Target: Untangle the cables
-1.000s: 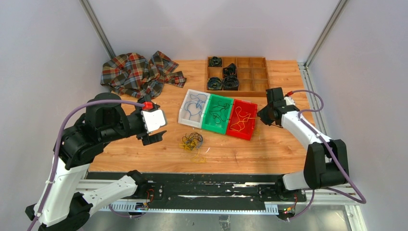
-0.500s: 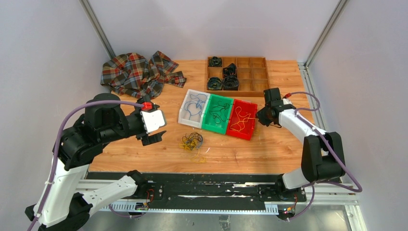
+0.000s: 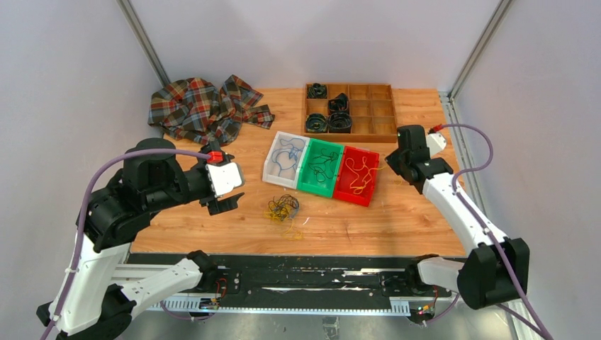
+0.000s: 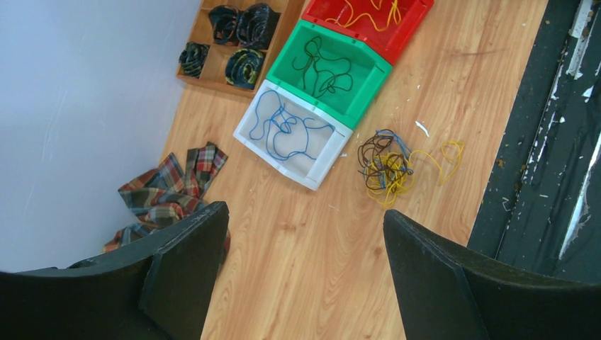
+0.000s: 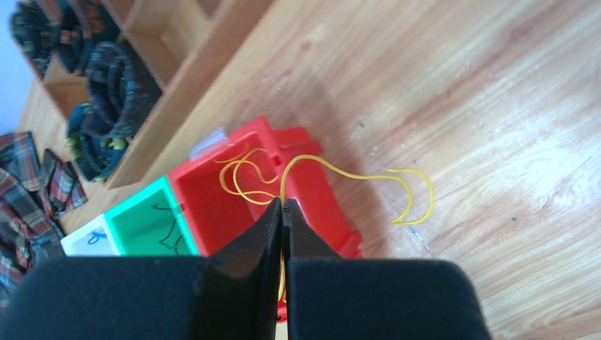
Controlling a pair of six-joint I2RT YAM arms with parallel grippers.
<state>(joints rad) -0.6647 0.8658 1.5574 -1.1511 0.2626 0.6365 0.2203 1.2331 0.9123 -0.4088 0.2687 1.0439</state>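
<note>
A small clump of cables lies on the wooden table, just in front of three little plastic bins and well away from both arms. It is a knot of thin yellow, blue and dark strands, all curly and looped over each other. I think they weigh almost nothing and bend easily, so pulling one strand would likely drag the whole clump along. Their skin looks smooth, so a weak pinch may slip. The best place to grab looks like the big yellow loop that sticks out from the side of the clump, where one strand sits alone. The left gripper hangs high over the table with its two black fingers spread wide and nothing between them. The right gripper has its fingers pressed tight together on a yellow cable. That cable curls up out of the red bin and hangs over its edge, with one end looping down onto the table. The green bin holds a black cable, and the white bin holds a blue cable. The bins look hard and shiny. Behind them is a wooden tray with square boxes, some holding thick black rolls. A soft checked cloth lies crumpled at the far left.
</note>
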